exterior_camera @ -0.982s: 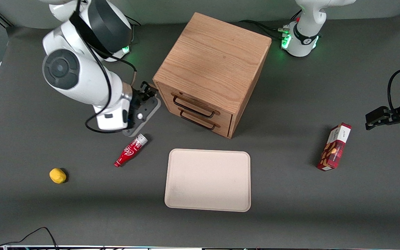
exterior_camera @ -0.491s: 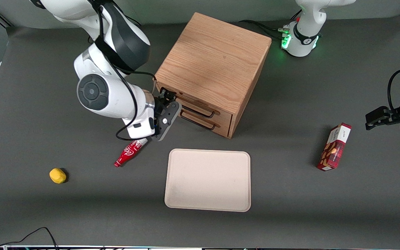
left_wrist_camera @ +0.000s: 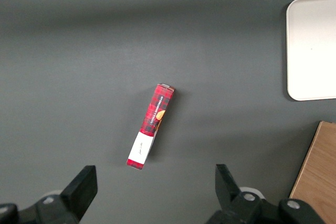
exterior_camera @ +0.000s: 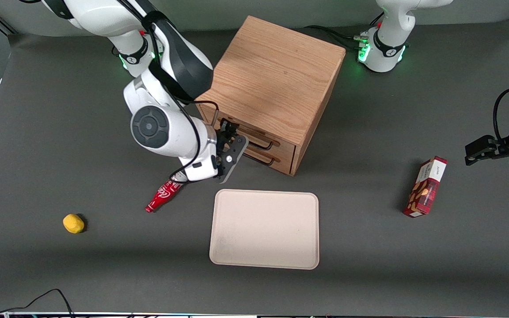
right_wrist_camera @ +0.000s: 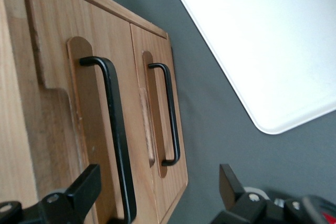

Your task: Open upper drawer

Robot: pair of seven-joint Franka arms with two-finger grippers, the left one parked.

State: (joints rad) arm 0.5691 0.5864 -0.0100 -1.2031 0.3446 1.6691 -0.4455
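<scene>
The wooden cabinet (exterior_camera: 276, 75) stands mid-table with both drawers shut. The upper drawer (exterior_camera: 261, 134) carries a thin black wire handle (exterior_camera: 267, 145); the lower drawer (exterior_camera: 281, 159) sits under it with a matching handle. My right gripper (exterior_camera: 229, 131) is in front of the drawer fronts, at the end toward the working arm, and hides that end of both handles. In the right wrist view the gripper (right_wrist_camera: 157, 181) is open and empty. The upper drawer's handle (right_wrist_camera: 114, 129) runs close by one of the fingers (right_wrist_camera: 84, 190), and nothing is gripped. The lower handle (right_wrist_camera: 170, 114) lies beside it.
A cream tray (exterior_camera: 263, 260) lies nearer the front camera than the cabinet. A red bottle (exterior_camera: 164, 196) lies beside the tray, just under my wrist. A yellow lump (exterior_camera: 73, 223) sits toward the working arm's end, a red box (exterior_camera: 427, 187) toward the parked arm's.
My right arm has swung from beside the cabinet's corner to in front of the drawers, and now covers one end of the handles. The drawers have not moved.
</scene>
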